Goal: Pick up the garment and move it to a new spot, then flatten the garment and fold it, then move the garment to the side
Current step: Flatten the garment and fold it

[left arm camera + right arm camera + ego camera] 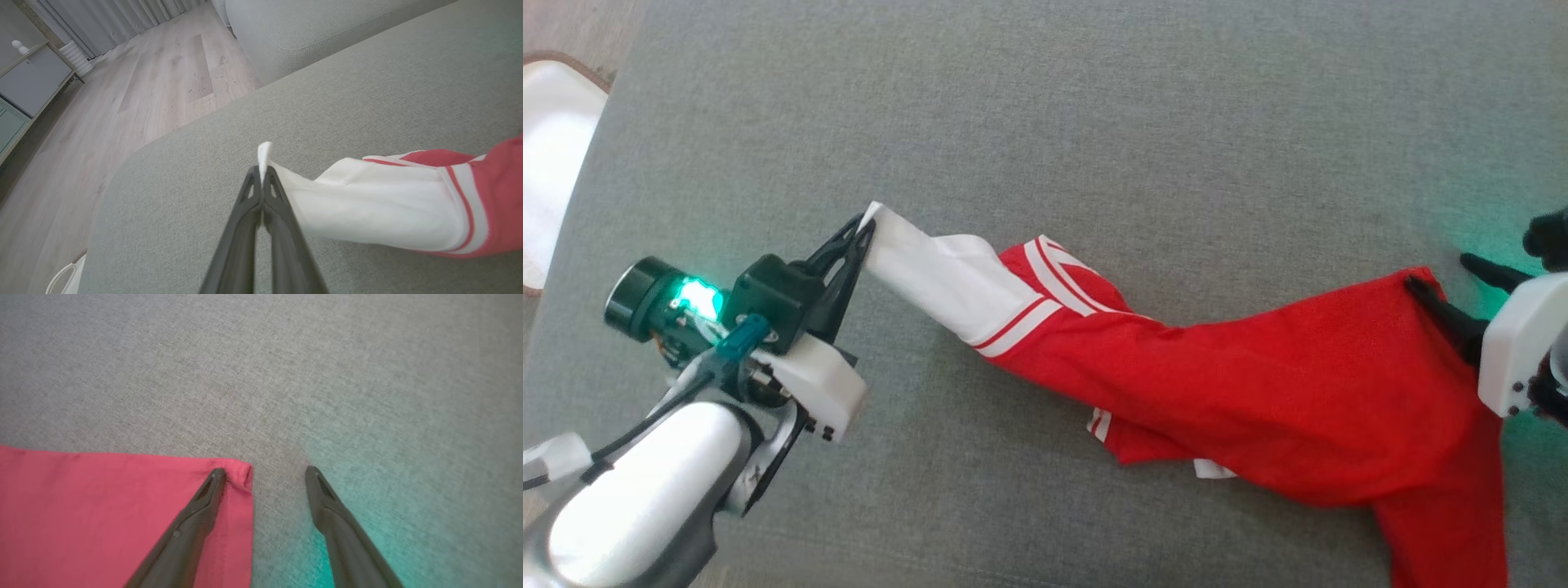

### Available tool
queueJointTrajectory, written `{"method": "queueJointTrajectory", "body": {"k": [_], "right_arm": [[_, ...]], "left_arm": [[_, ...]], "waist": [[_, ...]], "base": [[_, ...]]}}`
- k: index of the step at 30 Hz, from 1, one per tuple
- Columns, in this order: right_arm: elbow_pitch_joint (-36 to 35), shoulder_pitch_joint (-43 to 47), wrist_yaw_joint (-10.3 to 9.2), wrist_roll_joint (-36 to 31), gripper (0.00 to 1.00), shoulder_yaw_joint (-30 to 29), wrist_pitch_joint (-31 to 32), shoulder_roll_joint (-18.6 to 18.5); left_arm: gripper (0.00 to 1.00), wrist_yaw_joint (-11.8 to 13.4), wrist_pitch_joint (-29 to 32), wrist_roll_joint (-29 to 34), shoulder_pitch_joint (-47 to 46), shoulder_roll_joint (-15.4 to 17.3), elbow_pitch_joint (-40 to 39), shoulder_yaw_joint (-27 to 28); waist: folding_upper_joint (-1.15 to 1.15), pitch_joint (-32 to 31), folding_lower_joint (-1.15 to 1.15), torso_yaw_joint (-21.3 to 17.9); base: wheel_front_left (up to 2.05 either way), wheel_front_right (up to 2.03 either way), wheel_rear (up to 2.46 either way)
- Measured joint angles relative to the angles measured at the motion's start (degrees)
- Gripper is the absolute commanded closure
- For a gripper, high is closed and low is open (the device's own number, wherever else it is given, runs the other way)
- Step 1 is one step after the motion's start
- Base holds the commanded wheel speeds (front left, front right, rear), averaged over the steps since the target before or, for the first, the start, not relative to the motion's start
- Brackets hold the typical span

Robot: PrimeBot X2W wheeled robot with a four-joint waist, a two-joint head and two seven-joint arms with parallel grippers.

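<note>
A red garment (1282, 392) with white sleeves and striped trim lies stretched across the grey cushion (1094, 122). My left gripper (866, 230) is shut on the tip of its white sleeve (367, 208), whose corner pokes out past the fingertips (263, 171). At the right, my right gripper (1437, 273) stands open at the garment's red hem corner (239, 473). One finger (204, 506) rests on the red cloth, the other finger (327, 502) on bare cushion beside it.
The cushion's left edge drops to a wooden floor (122, 102), where a white basket (547, 163) stands. A second grey cushion (306, 24) lies beyond. A cabinet (28, 77) and curtains (122, 16) stand far off.
</note>
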Motion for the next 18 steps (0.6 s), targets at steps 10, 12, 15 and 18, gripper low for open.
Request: {"method": "queueJointTrajectory", "body": {"k": [10, 12, 15, 18], "right_arm": [[2.7, -4.4, 0.0, 4.7, 1.0, 8.3, -3.8, -2.0], [3.6, -4.6, 0.0, 5.1, 1.0, 8.8, -5.7, -2.2], [4.7, -4.9, 0.0, 5.6, 1.0, 9.0, -10.0, -2.3], [5.2, -4.9, 0.0, 5.6, 1.0, 8.4, -14.5, -2.6]], "left_arm": [[1.0, -0.5, -2.0, -0.1, -0.1, -0.6, 3.0, -0.2], [1.0, -0.5, -2.7, -0.5, -0.1, -0.6, 3.9, -0.2], [1.0, -1.0, -4.1, -0.6, -0.1, -0.5, 4.8, -0.1], [1.0, -1.0, -6.5, -0.6, 0.0, -0.5, 5.6, 0.1]], "waist": [[0.0, -0.3, 0.0, 0.0], [0.0, -0.9, 0.0, -0.3], [0.0, -2.2, -0.01, -0.7], [0.0, -4.1, -0.01, -1.3]], "base": [[0.0, 0.0, 0.0], [0.0, 0.0, 0.0], [0.0, 0.0, 0.0], [0.0, 0.0, 0.0]]}}
